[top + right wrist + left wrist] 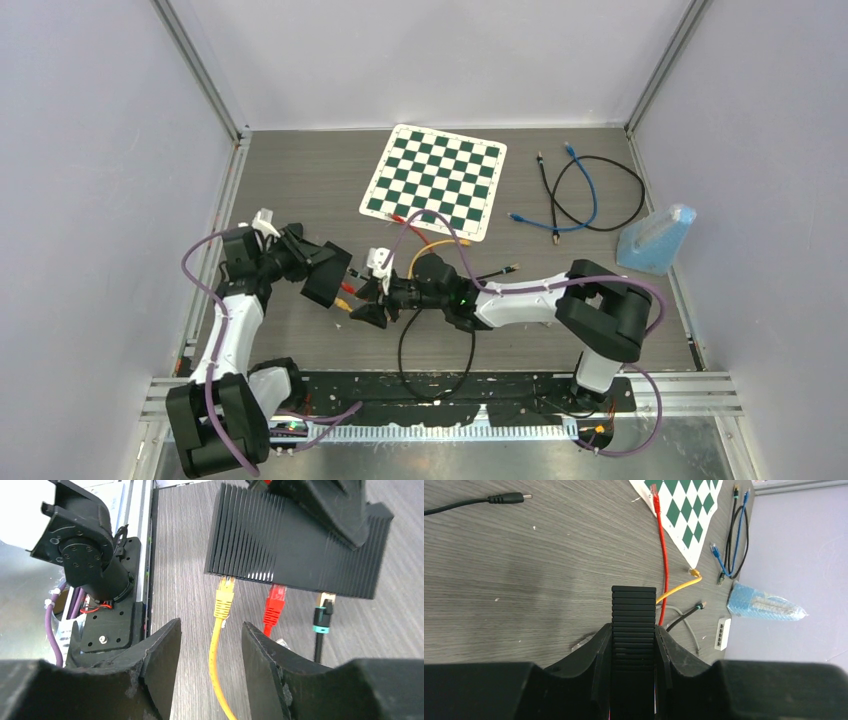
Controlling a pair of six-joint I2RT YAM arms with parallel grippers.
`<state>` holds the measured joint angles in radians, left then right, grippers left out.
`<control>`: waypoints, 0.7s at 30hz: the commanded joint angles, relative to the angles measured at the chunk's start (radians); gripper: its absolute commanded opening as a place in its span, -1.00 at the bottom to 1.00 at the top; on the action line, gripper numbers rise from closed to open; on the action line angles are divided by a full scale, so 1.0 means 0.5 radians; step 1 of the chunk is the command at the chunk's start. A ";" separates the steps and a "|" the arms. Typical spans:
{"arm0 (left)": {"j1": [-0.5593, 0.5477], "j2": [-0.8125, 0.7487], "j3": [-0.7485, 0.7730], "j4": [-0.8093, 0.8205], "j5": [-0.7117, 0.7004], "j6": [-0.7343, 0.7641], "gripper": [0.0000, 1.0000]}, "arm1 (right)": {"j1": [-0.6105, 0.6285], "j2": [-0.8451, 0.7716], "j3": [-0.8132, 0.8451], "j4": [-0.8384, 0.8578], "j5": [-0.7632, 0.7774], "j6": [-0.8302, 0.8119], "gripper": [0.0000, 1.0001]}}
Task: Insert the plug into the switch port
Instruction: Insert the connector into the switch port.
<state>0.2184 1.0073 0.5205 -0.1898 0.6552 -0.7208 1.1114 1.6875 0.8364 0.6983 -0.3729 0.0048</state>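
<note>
The switch (295, 545) is a black ribbed box held above the table, with my left gripper (634, 635) shut on it across its narrow sides. In its near face sit a yellow plug (224, 597), a red plug (274, 605) and a black plug with a teal collar (322, 615). My right gripper (211, 627) is open just behind the yellow plug. The yellow cable (216, 665) runs between its fingers without touching either one. In the top view the two grippers meet at the switch (326, 275), left of centre.
A green-and-white chessboard mat (435, 180) lies at the back. Blue and black cables (580, 195) and a blue bag (655, 240) are at the right. A black cable loop (435, 360) lies near the arm bases. A small white hub (722, 633) sits by the wall.
</note>
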 commanded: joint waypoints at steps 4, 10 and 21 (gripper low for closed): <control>0.012 -0.113 -0.003 0.170 0.112 -0.086 -1.00 | 0.080 0.230 0.221 0.097 0.135 0.207 0.04; 0.014 -0.072 -0.078 0.289 0.160 -0.159 -1.00 | 0.101 0.343 0.386 0.054 0.236 0.185 -0.05; -0.005 -0.072 -0.268 0.425 0.029 -0.072 -1.00 | 0.071 0.440 0.697 -0.012 0.265 0.118 -0.89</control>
<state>0.2260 0.9825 0.4389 -0.0334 0.6796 -0.7811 1.1542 1.9018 1.0622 0.5850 -0.2638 0.0769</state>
